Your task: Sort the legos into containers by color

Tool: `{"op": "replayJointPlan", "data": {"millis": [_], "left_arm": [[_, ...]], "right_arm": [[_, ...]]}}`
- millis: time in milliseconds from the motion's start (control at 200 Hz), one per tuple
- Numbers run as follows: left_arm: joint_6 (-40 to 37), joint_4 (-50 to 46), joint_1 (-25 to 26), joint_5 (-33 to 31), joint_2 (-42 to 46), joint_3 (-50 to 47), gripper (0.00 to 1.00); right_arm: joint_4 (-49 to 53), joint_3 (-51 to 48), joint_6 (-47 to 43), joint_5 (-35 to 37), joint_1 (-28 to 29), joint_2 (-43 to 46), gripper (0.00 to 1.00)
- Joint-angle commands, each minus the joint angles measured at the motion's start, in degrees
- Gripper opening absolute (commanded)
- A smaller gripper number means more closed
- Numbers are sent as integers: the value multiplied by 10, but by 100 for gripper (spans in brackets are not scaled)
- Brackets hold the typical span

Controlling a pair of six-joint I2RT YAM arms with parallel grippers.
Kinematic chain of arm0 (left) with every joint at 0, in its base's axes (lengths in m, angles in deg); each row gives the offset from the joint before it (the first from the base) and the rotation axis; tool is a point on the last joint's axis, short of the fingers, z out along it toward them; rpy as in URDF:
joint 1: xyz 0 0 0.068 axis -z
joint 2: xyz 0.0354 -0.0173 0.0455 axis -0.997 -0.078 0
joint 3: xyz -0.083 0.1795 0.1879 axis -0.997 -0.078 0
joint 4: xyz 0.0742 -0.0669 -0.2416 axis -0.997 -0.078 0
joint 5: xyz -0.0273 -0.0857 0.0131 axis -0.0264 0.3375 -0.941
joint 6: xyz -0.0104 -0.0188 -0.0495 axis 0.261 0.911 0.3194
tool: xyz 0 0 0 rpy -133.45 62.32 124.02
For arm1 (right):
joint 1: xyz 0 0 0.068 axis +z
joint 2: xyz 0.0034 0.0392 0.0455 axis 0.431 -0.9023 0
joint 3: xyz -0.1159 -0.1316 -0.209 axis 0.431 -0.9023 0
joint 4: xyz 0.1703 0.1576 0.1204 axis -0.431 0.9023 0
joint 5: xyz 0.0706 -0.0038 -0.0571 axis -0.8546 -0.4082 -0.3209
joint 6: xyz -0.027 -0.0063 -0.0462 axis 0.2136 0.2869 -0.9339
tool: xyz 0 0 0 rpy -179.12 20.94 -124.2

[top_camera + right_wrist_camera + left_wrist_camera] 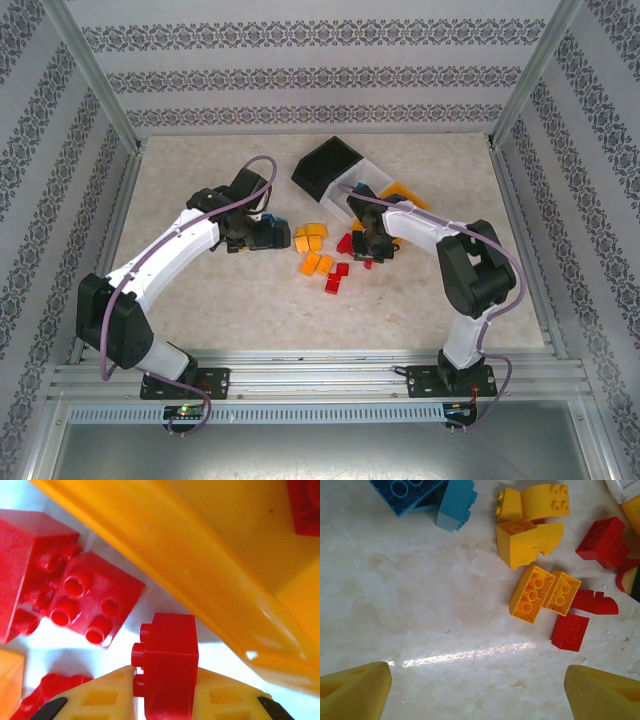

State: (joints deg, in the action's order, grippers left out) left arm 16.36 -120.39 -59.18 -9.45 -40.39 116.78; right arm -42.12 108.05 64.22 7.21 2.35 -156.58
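Right gripper (165, 697): yellow fingers clamped on a small red plastic brick (167, 655), studs facing frame-left, long axis running up the frame. The orange-yellow plastic bin (165, 555) lies just upper right of the brick, its wall slanting from upper left to lower right. A second red brick (306, 505) lies inside.

Judgement: the coming move is a lift over that wall, and the right arm is nearer.

Left gripper (477, 692): fingers wide apart over the marbled tabletop (420, 605), with loose yellow and red bricks (532, 597) at upper right.

The overhead view adds the black bin (328, 165) and white bin (372, 183) alongside.
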Motion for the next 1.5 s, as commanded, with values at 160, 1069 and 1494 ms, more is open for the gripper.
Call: {"op": "replayJointPlan", "data": {"millis": [160, 1069, 1494], "left_arm": [[5, 28, -4, 21, -12, 8, 89], [-1, 35, 168, 23, -109, 27, 83], [-32, 27, 210, 44, -237, 111, 74]], "right_arm": [[71, 13, 10, 7, -19, 159, 23], [53, 168, -69, -22, -158, -18, 52], [63, -11, -48, -46, -162, 209, 56]]}}
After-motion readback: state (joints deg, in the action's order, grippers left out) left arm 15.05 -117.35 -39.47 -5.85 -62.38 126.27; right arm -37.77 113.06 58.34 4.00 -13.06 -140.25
